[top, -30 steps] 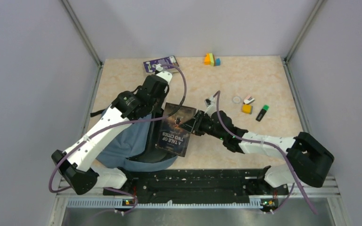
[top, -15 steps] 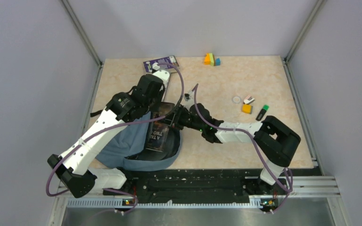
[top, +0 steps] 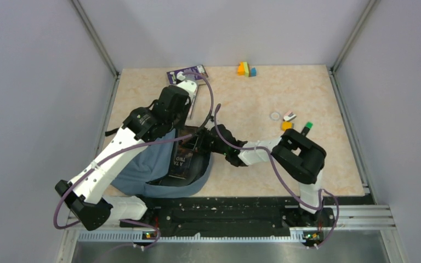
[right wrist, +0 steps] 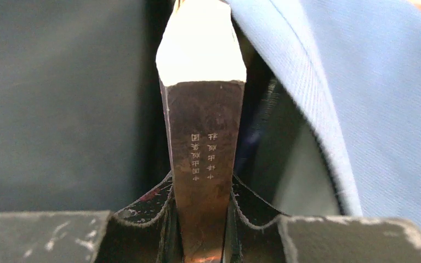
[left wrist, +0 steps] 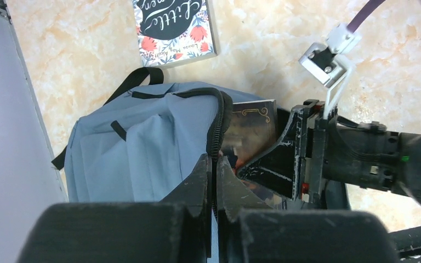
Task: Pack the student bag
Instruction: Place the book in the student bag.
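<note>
Pinch first: from the left wrist we see the left fingers [left wrist: 209,167] pressed fully together on the dark zipper rim [left wrist: 219,118] of the student bag [left wrist: 137,148], holding that edge up so the mouth gapes. The right fingers [left wrist: 255,167] come in from the side, clamped on a dark book [left wrist: 250,127] whose leading part is already past the rim. The left fingers stand well above the right ones, yet we judge a knock between them the likeliest fault. A bump could shake the thin rim loose and let the mouth fall shut over the book.

From the right wrist, the right fingers are a narrow way apart and closed on the book's edge, which stands upright between them. Dark lining lies to one side and blue fabric drapes on the other. That fabric sits close to the book, and we think a corner could catch there and drag the cloth inward if the push is crooked.

From above, the bag lies on the near left of the tabletop [top: 318,87], partly under the left arm [top: 115,150], with the book slanting into its opening from the right. The bag is soft and nothing pins it, so a hard shove might slide it rather than seat the book. A second book [top: 186,74] lies at the far edge, well apart.
</note>
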